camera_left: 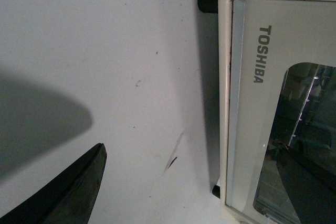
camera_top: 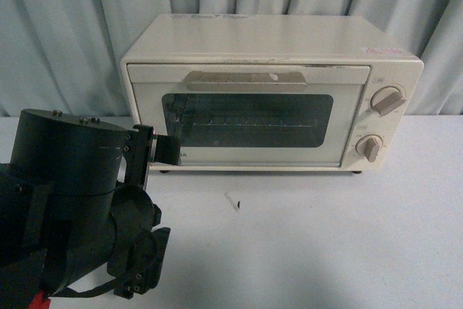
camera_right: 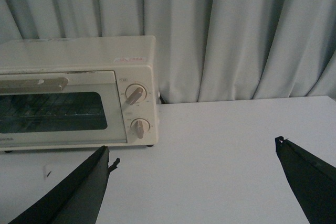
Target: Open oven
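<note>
The cream-white oven (camera_top: 268,92) stands at the back of the white table (camera_top: 325,236). Its glass door (camera_top: 246,119) is shut, with the beige bar handle (camera_top: 246,79) along the door's top and a wire rack showing behind the glass. My left gripper (camera_top: 159,200) is open by the door's lower left corner. In the left wrist view (camera_left: 191,150) one finger (camera_left: 310,187) lies over the glass and the other finger (camera_left: 73,192) over the table. My right gripper (camera_right: 191,145) is open and empty, well back from the oven (camera_right: 79,93), and is out of the front view.
Two beige knobs (camera_top: 388,100) (camera_top: 370,147) sit on the oven's right side. A grey curtain (camera_top: 58,27) hangs behind. A small dark mark (camera_top: 236,202) lies on the table in front of the oven. My left arm's dark body (camera_top: 65,208) fills the lower left.
</note>
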